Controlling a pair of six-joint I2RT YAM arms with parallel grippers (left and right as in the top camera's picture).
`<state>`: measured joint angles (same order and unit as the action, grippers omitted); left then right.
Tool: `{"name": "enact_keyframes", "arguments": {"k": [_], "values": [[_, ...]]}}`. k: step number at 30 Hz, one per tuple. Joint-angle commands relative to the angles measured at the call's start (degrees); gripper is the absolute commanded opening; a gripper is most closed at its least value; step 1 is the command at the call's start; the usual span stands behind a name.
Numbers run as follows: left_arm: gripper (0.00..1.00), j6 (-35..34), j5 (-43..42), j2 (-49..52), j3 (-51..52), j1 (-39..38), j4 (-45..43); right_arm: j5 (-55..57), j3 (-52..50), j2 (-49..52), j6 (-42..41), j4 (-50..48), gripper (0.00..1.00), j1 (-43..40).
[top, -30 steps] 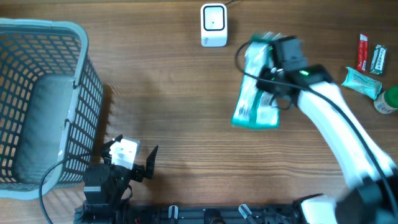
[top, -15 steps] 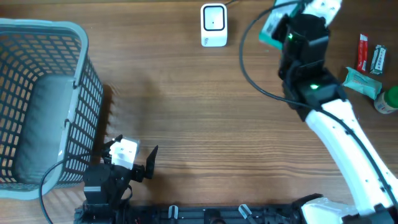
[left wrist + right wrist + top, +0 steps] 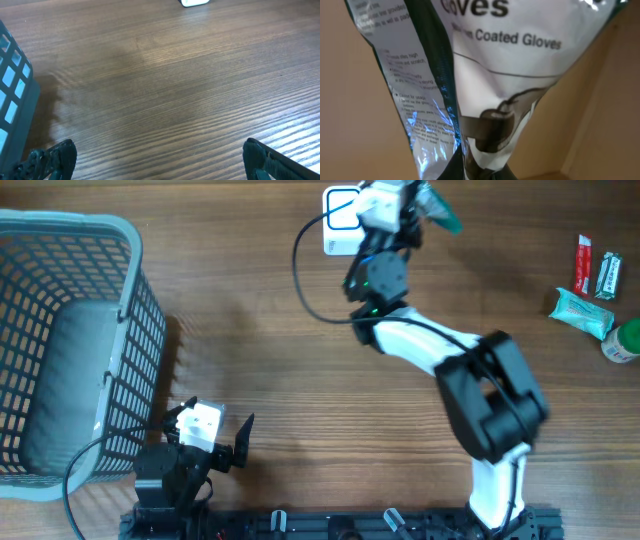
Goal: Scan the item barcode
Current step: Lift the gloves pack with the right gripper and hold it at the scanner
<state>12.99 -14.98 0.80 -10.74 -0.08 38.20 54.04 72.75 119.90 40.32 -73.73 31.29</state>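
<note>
My right gripper point(image 3: 412, 202) is raised high at the back of the table and is shut on the item, a teal-and-white packet of coated gloves point(image 3: 441, 207). In the right wrist view the packet point(image 3: 490, 75) fills the frame, pinched at its bottom end by the right gripper point(image 3: 485, 172). I can make out no barcode on it. The white scanner point(image 3: 338, 222) stands on the table just left of the raised arm, which partly covers it. Near the front edge my left gripper point(image 3: 205, 442) rests open; in its wrist view the left gripper point(image 3: 157, 165) holds nothing over bare wood.
A grey-blue mesh basket point(image 3: 128, 250) fills the left side. At the right edge lie a red tube point(image 3: 584, 262), a small packet point(image 3: 608, 275), a teal pouch point(image 3: 580, 312) and a green bottle point(image 3: 626, 340). The scanner's base point(image 3: 195, 2) shows at the left wrist view's top edge.
The right arm has lifted the glove packet off the table and swung it up and leftward, over beside the scanner. The left arm has not moved.
</note>
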Motion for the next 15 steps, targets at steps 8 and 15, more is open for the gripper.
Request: {"name": "enact_keyframes", "arguments": {"k": [8,15], "values": [[1.0,-0.3,-1.0,-0.4,0.2,0.2,-0.2,-5.8,16.2,17.3,0.7,5.5,0.05,4.2],[1.0,-0.3,-1.0,-0.4,0.2,0.2,-0.1,-8.3,20.0,18.9,-5.1,13.8,0.04,6.1]]}}
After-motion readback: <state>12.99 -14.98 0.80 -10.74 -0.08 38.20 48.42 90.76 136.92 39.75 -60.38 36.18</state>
